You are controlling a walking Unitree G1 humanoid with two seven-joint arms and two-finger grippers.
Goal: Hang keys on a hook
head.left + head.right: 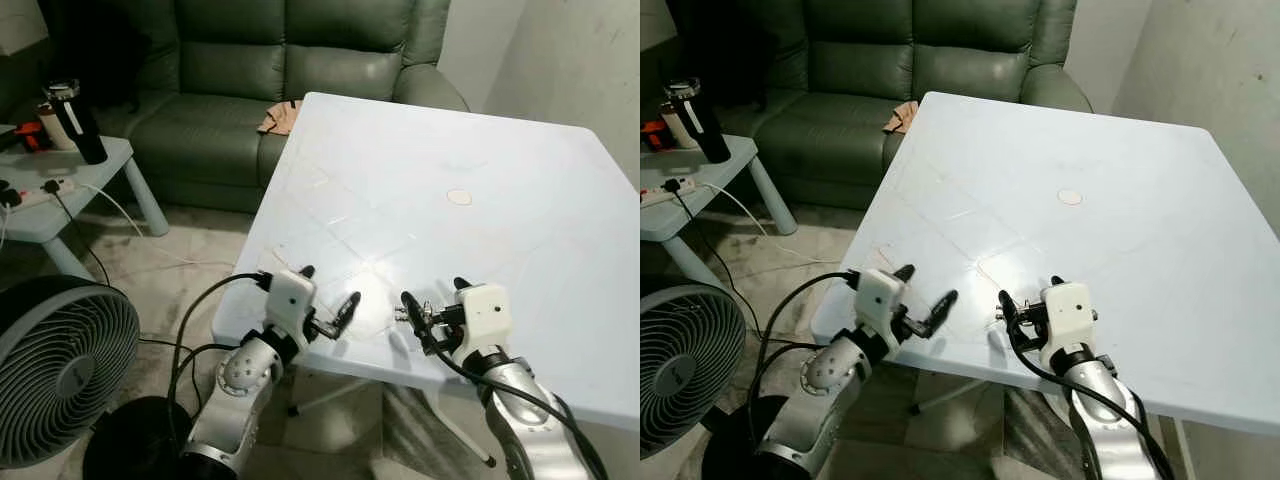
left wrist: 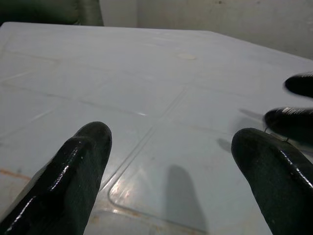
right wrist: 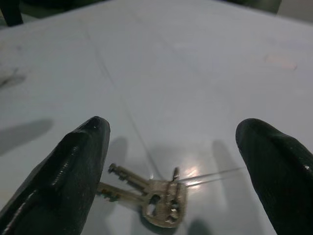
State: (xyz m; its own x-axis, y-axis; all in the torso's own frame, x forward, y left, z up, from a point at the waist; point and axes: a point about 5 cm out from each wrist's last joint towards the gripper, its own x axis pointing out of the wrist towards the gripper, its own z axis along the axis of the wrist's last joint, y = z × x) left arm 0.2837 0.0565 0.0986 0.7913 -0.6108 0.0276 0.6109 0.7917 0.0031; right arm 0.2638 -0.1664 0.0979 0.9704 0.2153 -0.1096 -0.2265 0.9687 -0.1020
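The right tool point(image 3: 168, 161) hung open over the keys point(image 3: 156, 198) at the near edge of the surface point(image 1: 480, 150), and would do best to drop straight and pinch the ring, while the left tool point(image 1: 330, 300), also open, idled nearby.

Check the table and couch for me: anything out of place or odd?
Nothing damaged or spilled. The keys lie flat on the white table between the open right gripper's fingers. A tan cloth lies crumpled on the green sofa seat.
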